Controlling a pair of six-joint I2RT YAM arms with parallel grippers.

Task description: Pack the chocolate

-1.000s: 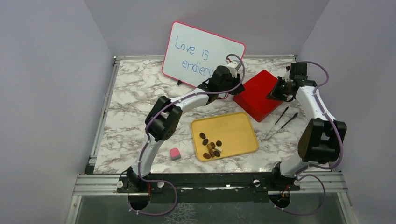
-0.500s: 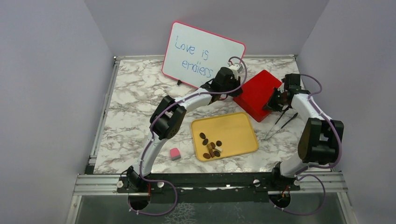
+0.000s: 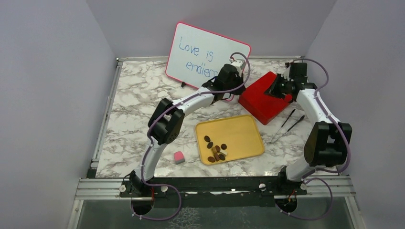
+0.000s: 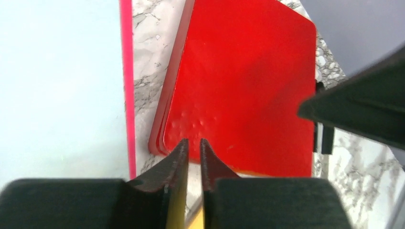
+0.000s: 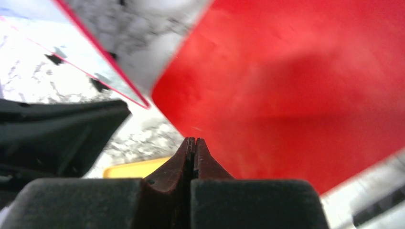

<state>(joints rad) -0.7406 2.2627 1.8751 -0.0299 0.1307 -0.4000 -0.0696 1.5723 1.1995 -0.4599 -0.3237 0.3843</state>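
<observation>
Several dark brown chocolate pieces lie clustered at the lower left of a yellow tray, which sits at the centre of the top view on the marbled surface. Up and to the right of the tray, touching or nearly touching its far corner, lies a red box, glossy, flat-topped and round-cornered, its long axis running diagonally from lower left to upper right of the frame.

Both arms reach to that box rather than to the tray. The left tool hangs at the box's left corner with its fingers almost together, a thin slit between them, holding nothing that shows. The right tool sits over the box's upper right part, fingers pressed flat together, nothing seen between them. The box's lid looks shut in both wrist views, though whether any chocolate is inside cannot be told.

Judging from this, the chocolates lie below and left of both tools, the left arm's reach passing nearer them. Black tongs rest to the right of the tray; a whiteboard leans at the upper centre, and a small pink cube lies at lower left.
</observation>
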